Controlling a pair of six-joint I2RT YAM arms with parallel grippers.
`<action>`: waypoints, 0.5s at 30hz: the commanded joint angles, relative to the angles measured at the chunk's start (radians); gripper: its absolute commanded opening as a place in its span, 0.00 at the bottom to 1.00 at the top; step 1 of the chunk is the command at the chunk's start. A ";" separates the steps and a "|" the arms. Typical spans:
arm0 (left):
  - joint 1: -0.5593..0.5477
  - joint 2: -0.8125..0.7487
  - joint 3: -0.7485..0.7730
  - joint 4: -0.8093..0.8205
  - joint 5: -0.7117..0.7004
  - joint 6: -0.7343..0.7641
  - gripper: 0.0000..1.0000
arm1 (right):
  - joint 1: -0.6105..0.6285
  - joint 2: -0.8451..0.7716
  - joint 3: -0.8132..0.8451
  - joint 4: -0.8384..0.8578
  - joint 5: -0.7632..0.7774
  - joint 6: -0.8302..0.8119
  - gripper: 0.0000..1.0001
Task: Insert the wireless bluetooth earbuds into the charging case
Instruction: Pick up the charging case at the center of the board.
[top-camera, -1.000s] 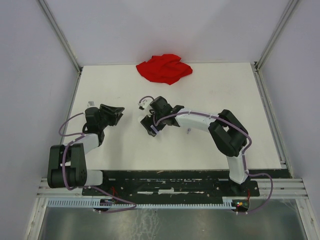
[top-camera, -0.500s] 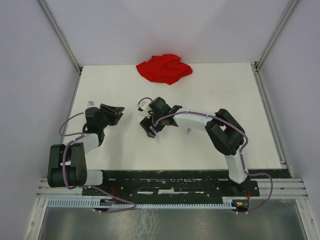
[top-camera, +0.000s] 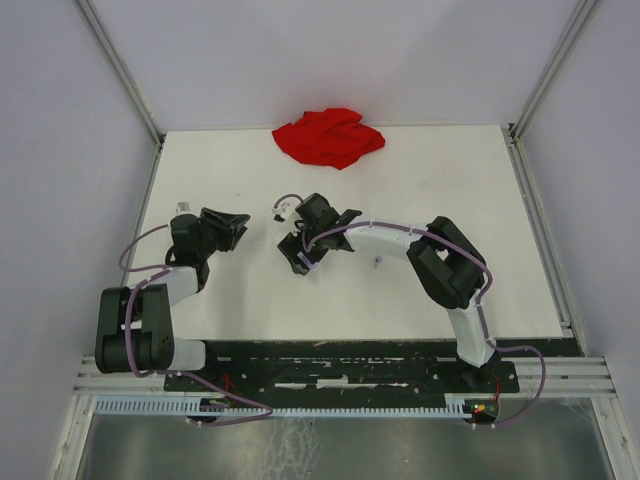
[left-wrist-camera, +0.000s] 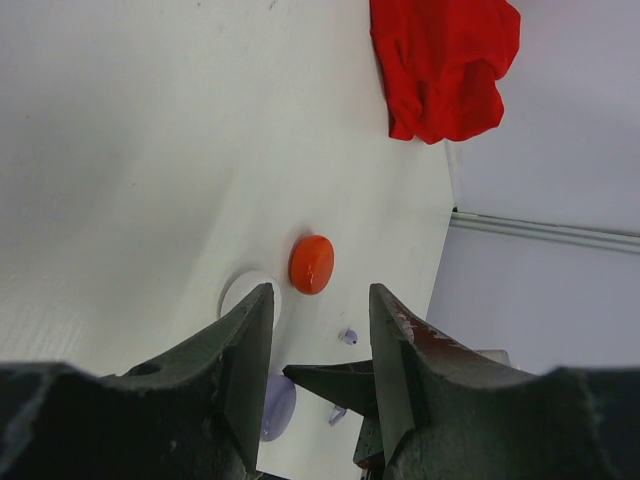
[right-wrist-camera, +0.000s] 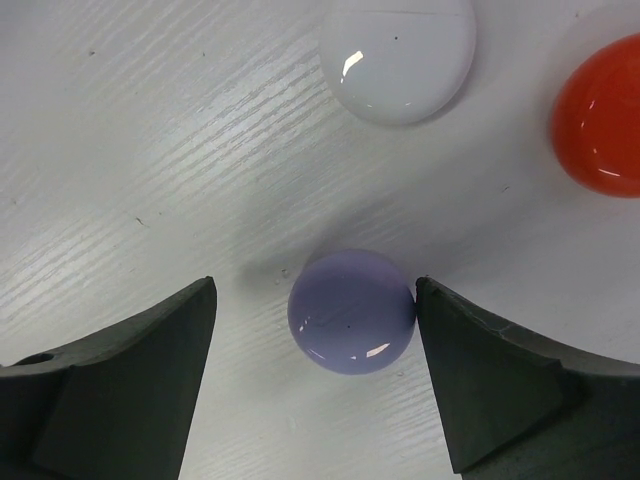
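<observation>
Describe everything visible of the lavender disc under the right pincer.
The lavender disc is round, smooth and glossy, plastic by its look, domed, with small highlights and no seam showing. It lies on the white table, between the open fingers of the right pincer: one finger's edge very near, the other clearly apart. A white disc and a red disc lie beyond it, not touching it.

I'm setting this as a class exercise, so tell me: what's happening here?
The right gripper hangs open, straddling the lavender case without touching it. The white case and red case lie close by. The left gripper is open and empty. A lavender earbud lies loose on the table.
</observation>
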 joint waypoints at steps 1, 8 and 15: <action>0.007 0.005 0.000 0.050 0.009 0.023 0.50 | 0.003 -0.014 0.004 0.022 -0.017 0.003 0.89; 0.007 0.001 -0.003 0.051 0.011 0.022 0.49 | 0.009 -0.053 -0.058 0.039 -0.007 0.015 0.88; 0.006 -0.005 -0.006 0.049 0.010 0.022 0.49 | 0.026 -0.087 -0.101 0.046 0.008 0.021 0.88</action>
